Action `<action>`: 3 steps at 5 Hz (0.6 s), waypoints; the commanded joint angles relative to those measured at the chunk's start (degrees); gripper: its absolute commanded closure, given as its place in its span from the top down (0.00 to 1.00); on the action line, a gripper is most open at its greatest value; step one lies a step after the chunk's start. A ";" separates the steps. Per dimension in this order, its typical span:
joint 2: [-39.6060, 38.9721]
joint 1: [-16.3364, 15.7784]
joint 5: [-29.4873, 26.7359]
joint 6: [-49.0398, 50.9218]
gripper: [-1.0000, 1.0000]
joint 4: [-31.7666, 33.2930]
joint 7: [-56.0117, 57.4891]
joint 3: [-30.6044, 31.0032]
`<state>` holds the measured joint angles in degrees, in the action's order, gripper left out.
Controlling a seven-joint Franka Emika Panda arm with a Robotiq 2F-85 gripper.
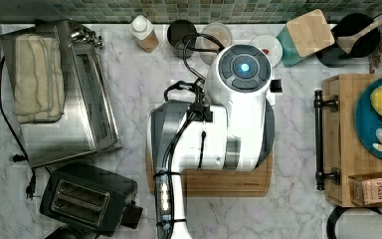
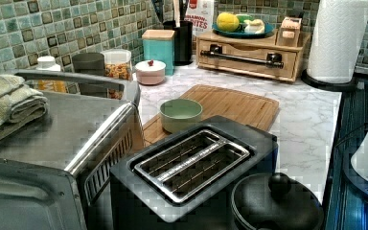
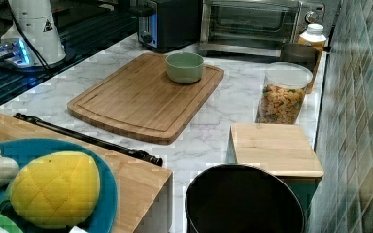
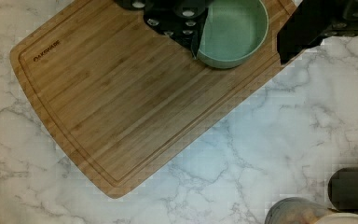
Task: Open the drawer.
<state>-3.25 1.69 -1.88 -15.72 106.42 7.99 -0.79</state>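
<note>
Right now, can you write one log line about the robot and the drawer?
drawer: shut | handle: untouched | arm: above cutting board | green bowl: on board | step: reach not started

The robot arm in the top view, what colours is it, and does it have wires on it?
The arm is mostly glossy white with grey sections. On top sits a round grey cap with a glowing blue light in its middle. Black cables loop along its side, and one bundle is strapped on with black ties. In the right view its white base carries a small black triangle sticker.
</note>
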 commanded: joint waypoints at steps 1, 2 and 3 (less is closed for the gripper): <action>0.00 0.01 -0.16 -0.01 1.00 0.56 0.02 0.00; 1.78 0.79 0.49 -5.90 1.00 5.88 7.43 -0.66; 0.38 2.76 0.74 -3.59 1.00 4.38 18.78 -1.72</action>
<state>-3.19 2.38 -1.31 -20.73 110.23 19.95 -0.90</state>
